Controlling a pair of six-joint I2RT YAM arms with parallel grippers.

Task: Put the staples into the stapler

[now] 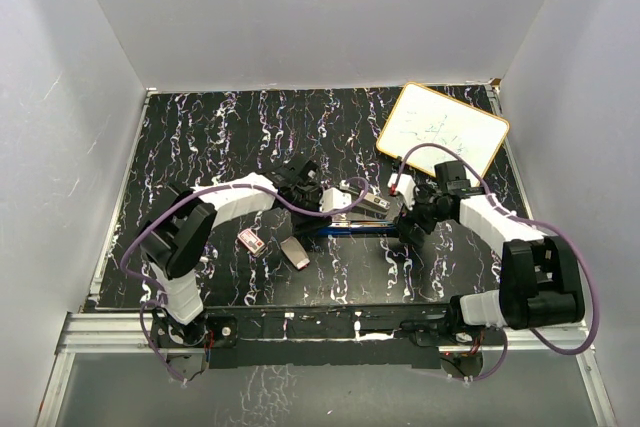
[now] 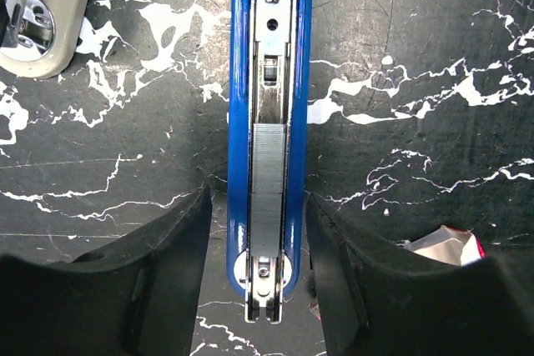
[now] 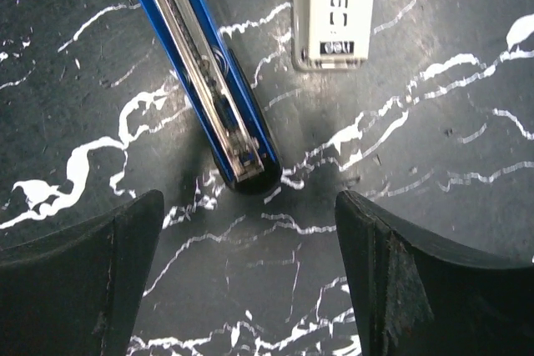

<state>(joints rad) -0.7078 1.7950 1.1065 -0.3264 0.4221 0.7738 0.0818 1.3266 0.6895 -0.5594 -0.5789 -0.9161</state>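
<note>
**Left fingers straddle the open stapler, half spread**

The left fingers stand partly apart, one on each side of the blue stapler, and they grip nothing. A grey staple strip lies in the stapler's open channel between them. The right fingers are spread wide and hold nothing, just short of the stapler's rounded end. Seen from above, the red-pink staple box and its tan-grey inner tray lie side by side on the black marbled tabletop, apart from the stapler. A whiteboard lies at the far right corner.
</note>
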